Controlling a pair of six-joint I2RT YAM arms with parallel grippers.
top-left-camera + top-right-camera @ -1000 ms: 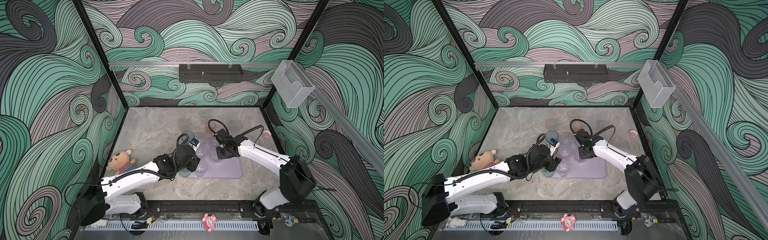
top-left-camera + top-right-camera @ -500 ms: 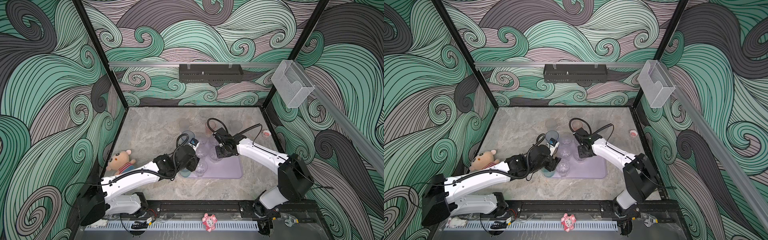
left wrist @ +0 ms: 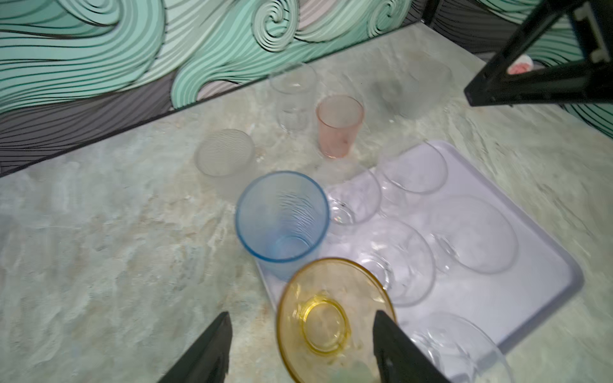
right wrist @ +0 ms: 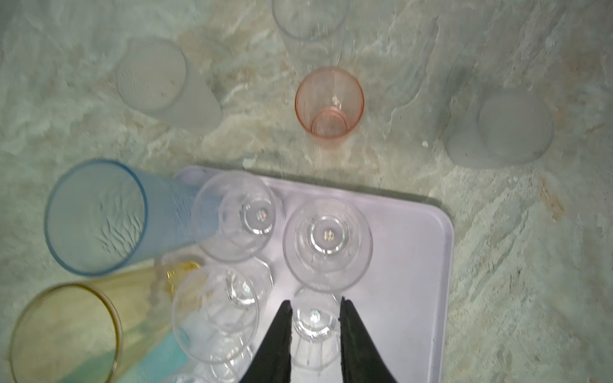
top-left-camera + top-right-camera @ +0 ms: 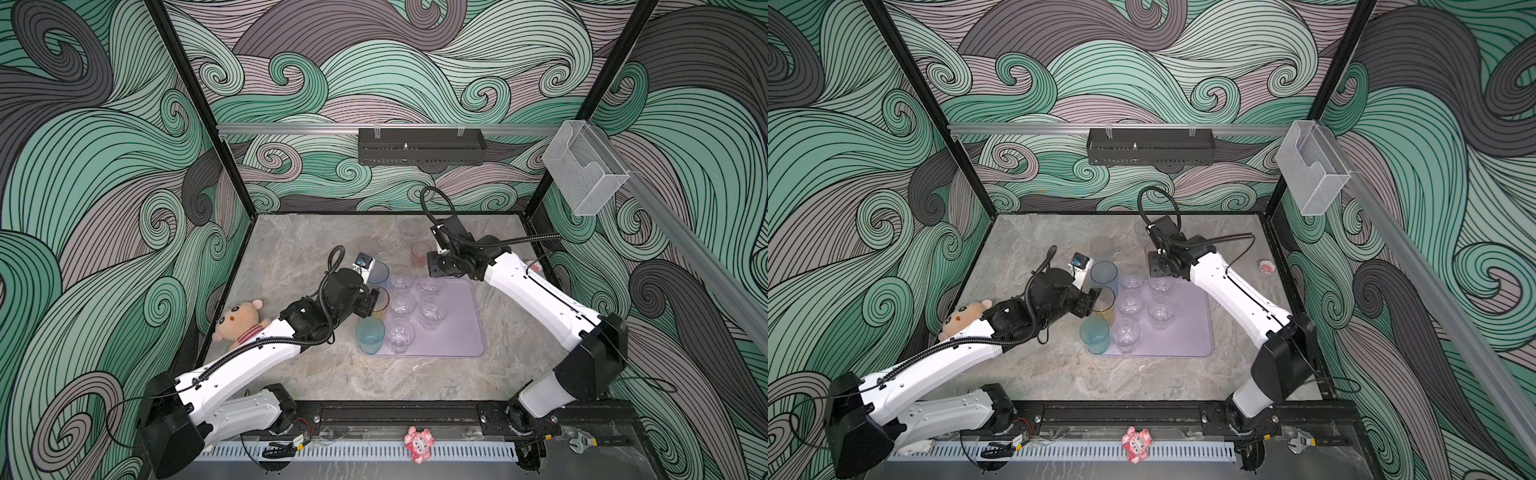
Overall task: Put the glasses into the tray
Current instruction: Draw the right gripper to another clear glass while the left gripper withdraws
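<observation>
a: how are the claws seen to stand?
b: the left claw point(image 3: 302, 313) is spread wide, with the amber glass point(image 3: 331, 282) standing between its jaws. one jaw is plainly apart from the wall, so no grip is judged. the right claw point(image 4: 315, 300) is parted only narrowly and nothing appears to be held. a small clear glass point(image 4: 315, 323) is seen through the gap, lower down.
a: and where are the glasses found?
b: in the tray point(image 4: 414, 265), pale lilac and low-rimmed, five small clear ones are counted. the blue glass point(image 3: 282, 215) is at its ten o'clock corner, the amber at nine and the teal glass point(image 5: 370, 334) at eight. beyond it on the desk point(image 5: 291, 257), toward twelve o'clock, the pink glass point(image 4: 328, 102), a frosted glass point(image 4: 151, 74), a second frosted glass point(image 4: 514, 126) and a last clear glass point(image 4: 310, 16) are not yet placed.
a: how should those be handled?
b: they are judged light, stiff and smooth-walled, so slipping is to be expected. the short pink one is probably best pinched by its wall near the rim, or taken low across the body. the tall ones would be tipped easily.
</observation>
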